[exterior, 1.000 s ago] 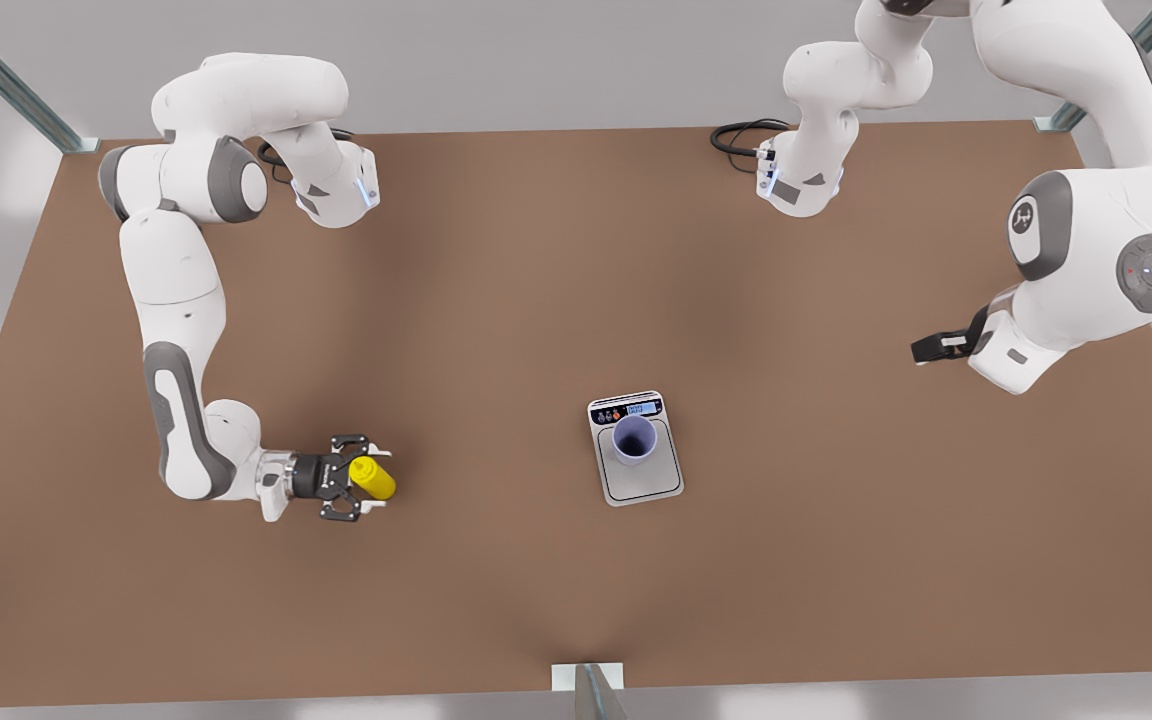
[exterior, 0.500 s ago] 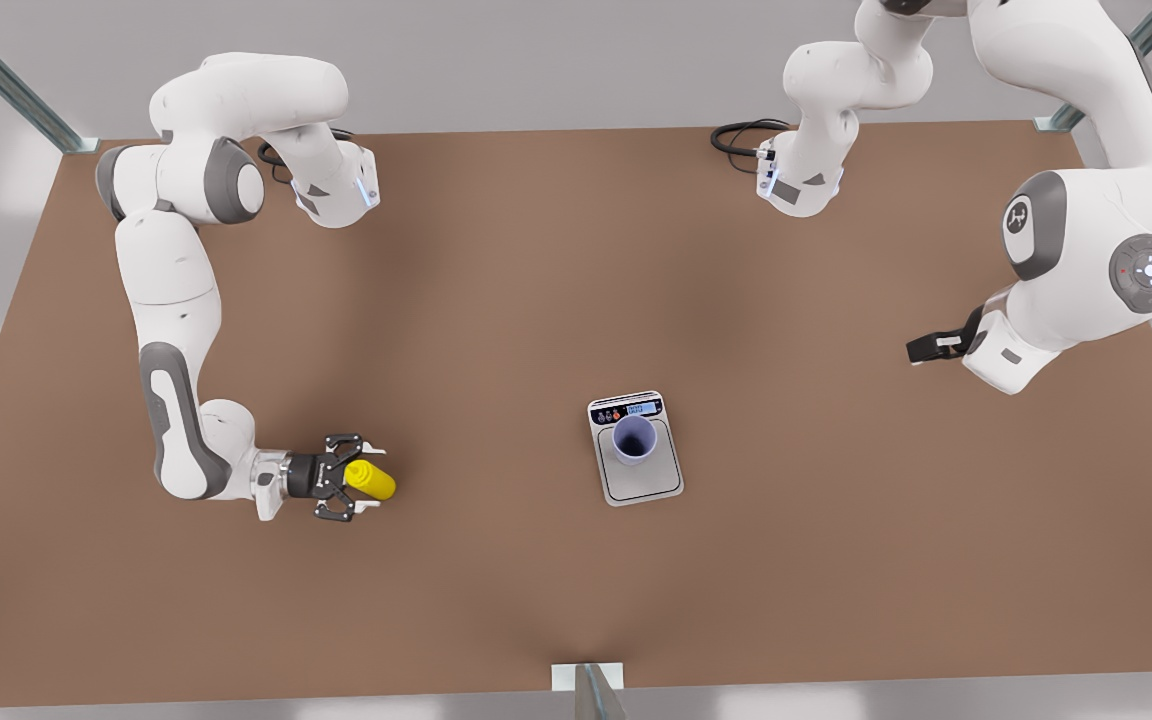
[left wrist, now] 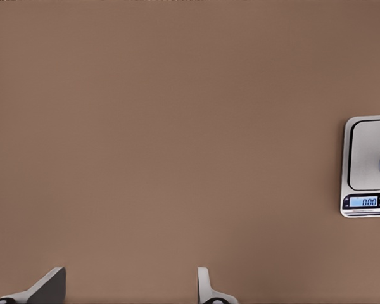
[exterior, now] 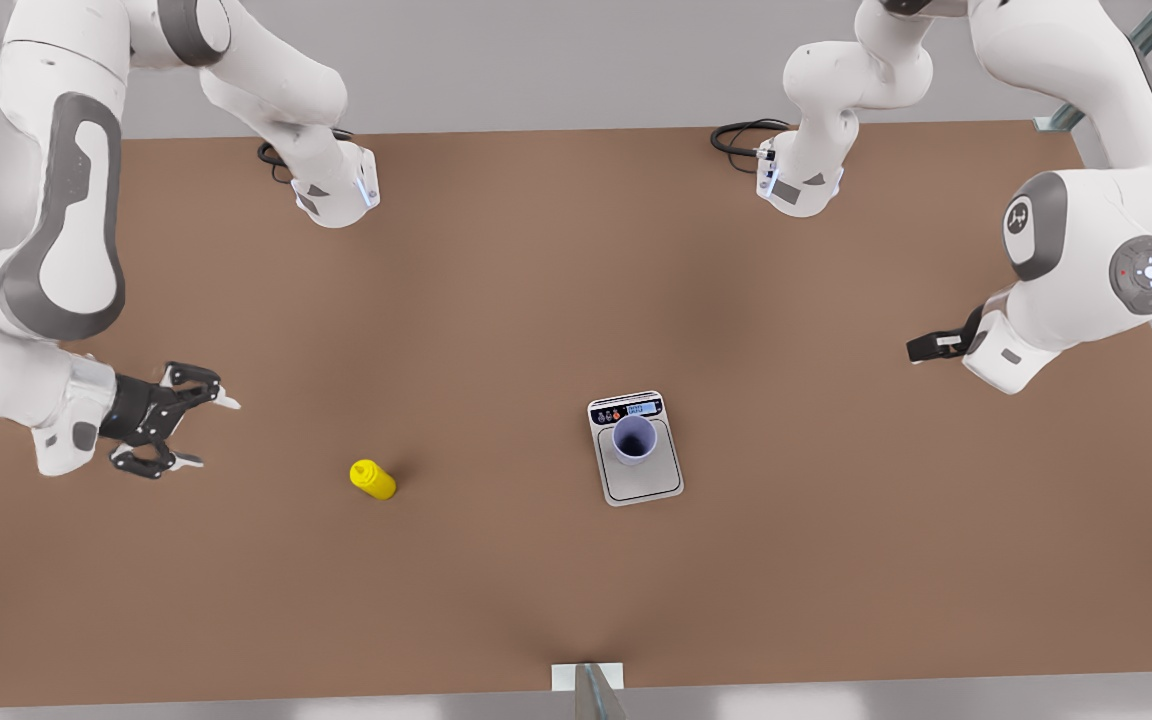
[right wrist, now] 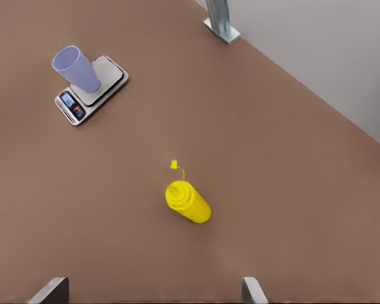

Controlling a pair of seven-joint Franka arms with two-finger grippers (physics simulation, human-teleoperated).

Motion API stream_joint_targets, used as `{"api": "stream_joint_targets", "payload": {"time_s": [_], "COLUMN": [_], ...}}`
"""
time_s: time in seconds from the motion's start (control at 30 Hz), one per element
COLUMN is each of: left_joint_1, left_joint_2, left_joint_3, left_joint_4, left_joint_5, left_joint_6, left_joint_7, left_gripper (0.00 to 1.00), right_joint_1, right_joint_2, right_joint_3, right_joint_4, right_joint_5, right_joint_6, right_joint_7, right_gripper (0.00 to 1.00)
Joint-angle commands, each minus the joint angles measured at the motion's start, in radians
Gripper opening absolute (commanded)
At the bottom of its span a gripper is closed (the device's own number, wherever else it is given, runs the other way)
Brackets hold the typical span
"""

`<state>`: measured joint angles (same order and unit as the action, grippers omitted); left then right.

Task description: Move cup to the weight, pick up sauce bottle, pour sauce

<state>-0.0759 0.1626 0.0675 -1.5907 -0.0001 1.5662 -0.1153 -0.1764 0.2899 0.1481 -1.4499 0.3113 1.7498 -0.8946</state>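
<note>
Right tool (exterior: 214, 433) at the front view's left, raised above the brown bench (exterior: 496, 300), fingers spread apart and gripping nothing. Sauce bottle (exterior: 373, 479) free on the bench, near that tool but apart from it (a small yellow cap (right wrist: 174, 164) just beside its top). Cup (exterior: 634, 440) upright on the weight (exterior: 636, 448), near its display. Left tool (exterior: 921, 348) waiting at the front view's right, fingers apart, empty.

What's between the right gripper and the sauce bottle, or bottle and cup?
Nothing visible. The open right gripper faces the sauce bottle across bare table. From the bottle to the cup on the scale is bare too. The left gripper waits far off.
</note>
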Motion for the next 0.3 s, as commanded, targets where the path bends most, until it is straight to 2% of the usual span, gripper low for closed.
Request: {"api": "stream_joint_targets", "payload": {"time_s": [0.0,0.07,0.1,0.13,0.17,0.2,0.27], "left_joint_1": [0.001,-0.001,-0.001,-0.001,-0.001,-0.001,-0.001], "left_joint_2": [-0.002,-0.002,-0.002,-0.003,-0.003,-0.003,-0.003], "left_joint_3": [0.000,0.000,0.000,0.000,0.000,0.000,-0.002], "left_joint_4": [0.000,0.000,0.000,0.000,0.003,0.005,0.005], "left_joint_5": [0.000,0.000,0.000,0.000,0.000,0.002,0.002], "left_joint_6": [0.000,-0.002,-0.002,-0.002,-0.002,-0.002,-0.002], "left_joint_7": [0.000,0.000,-0.001,0.000,0.000,0.002,0.000], "left_gripper": [1.00,1.00,1.00,1.00,1.00,1.00,1.00], "right_joint_1": [0.000,0.110,0.145,0.216,0.207,0.207,0.212], "right_joint_2": [0.000,0.002,-0.027,-0.131,-0.293,-0.305,-0.271], "right_joint_3": [0.002,-0.001,-0.016,-0.093,-0.097,-0.096,-0.096], "right_joint_4": [0.008,0.069,0.040,-0.073,-0.255,-0.200,-0.136], "right_joint_5": [-0.032,-0.233,-0.257,-0.319,-0.343,-0.347,-0.348], "right_joint_6": [-0.001,-0.022,-0.027,-0.036,-0.039,-0.122,-0.148], "right_joint_7": [0.051,0.373,0.486,0.624,0.802,0.930,0.939], "right_gripper": [1.00,1.00,1.00,1.00,1.00,1.00,1.00]}}
